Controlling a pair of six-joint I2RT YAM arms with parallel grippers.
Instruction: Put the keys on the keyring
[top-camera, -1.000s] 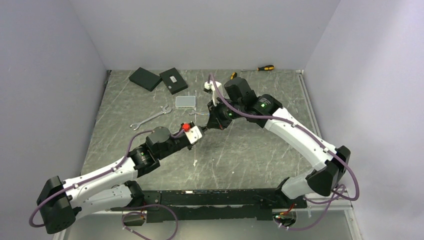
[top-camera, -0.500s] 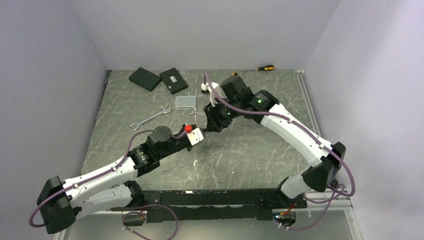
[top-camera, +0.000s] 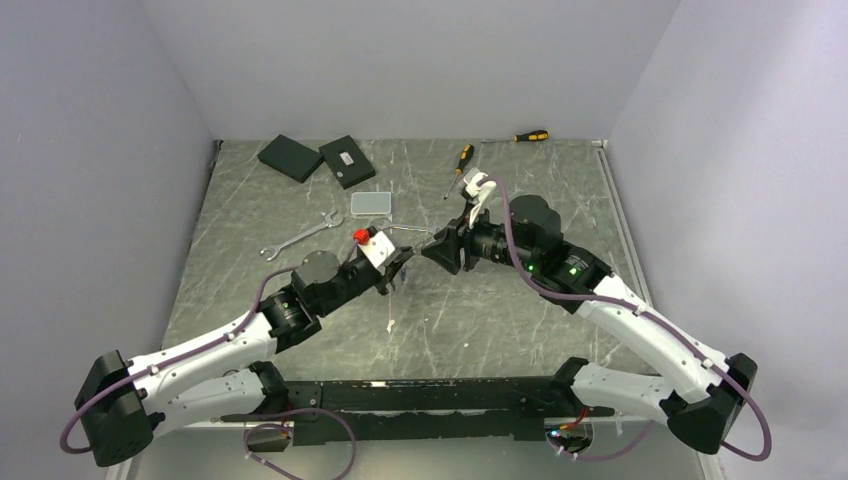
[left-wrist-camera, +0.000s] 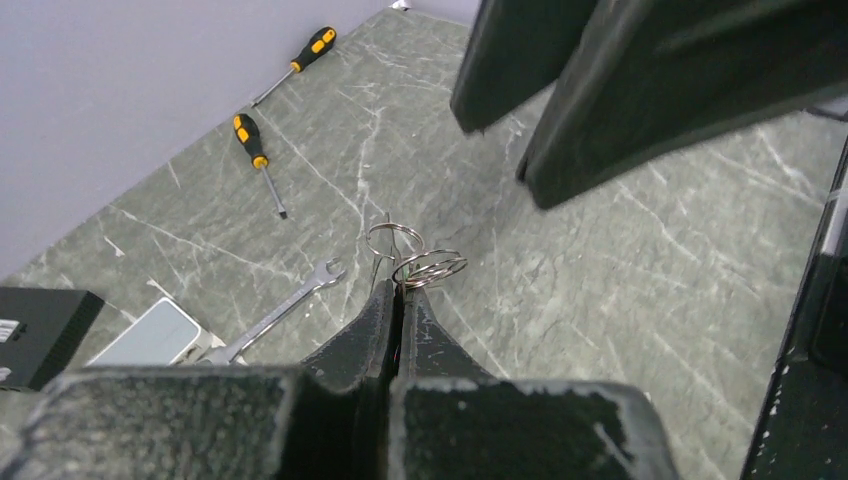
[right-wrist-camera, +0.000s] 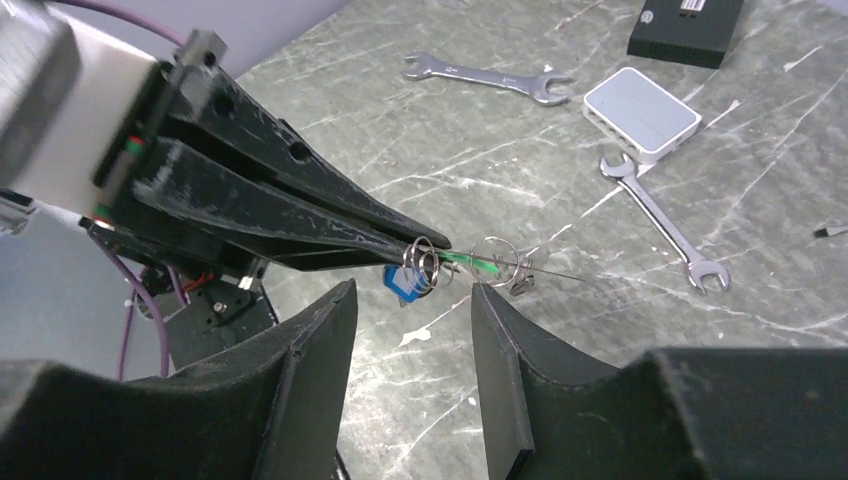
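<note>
Left gripper (left-wrist-camera: 400, 292) pinches thin, springy keyring (right-wrist-camera: 555, 272); light keys (right-wrist-camera: 405, 280) dangle, best gripped by tags; right gripper (right-wrist-camera: 410, 340) spread

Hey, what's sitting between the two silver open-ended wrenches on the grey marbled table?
A small white rectangular box. The right wrist view shows it lying between one silver wrench and the other silver wrench.

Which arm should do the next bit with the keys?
Probably right: the right gripper is open and empty beside the blue- and green-tagged metal keys; the left gripper is shut, pinching the thin silvery wire ring.
</note>
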